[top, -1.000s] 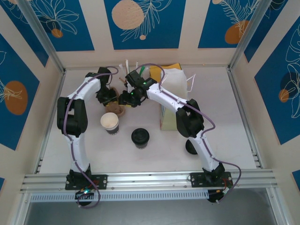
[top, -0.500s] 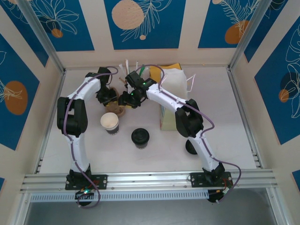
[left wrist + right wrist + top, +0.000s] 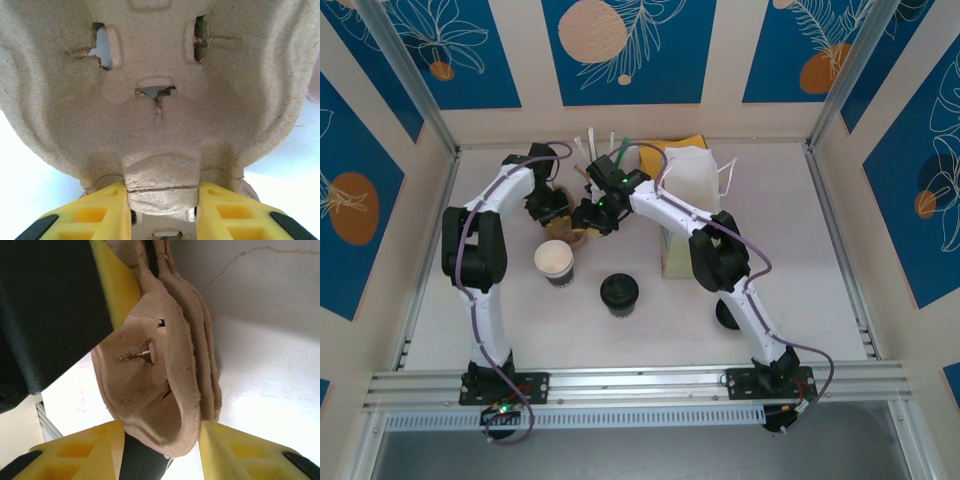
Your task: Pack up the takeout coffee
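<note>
right end effector (image 3: 160,447) has edged left; it and the left end effector (image 3: 162,210) both clamp the pulp carrier (image 3: 160,142)

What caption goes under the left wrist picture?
Left gripper pinching the center post of a brown molded-pulp cup carrier.

L wrist cam: pulp carrier (image 3: 160,100) overruns frame at top + both sides. Left gripper (image 3: 162,212) fingers cut by btm edge. R wrist cam: right gripper (image 3: 160,450) same, carrier top cropped. Top cam: carrier mostly under both grippers, only near cup pocket and bit of far end show, contact too small to read. Black disc (image 3: 727,318) well right of carrier, half behind right arm (image 3: 720,255).
</note>
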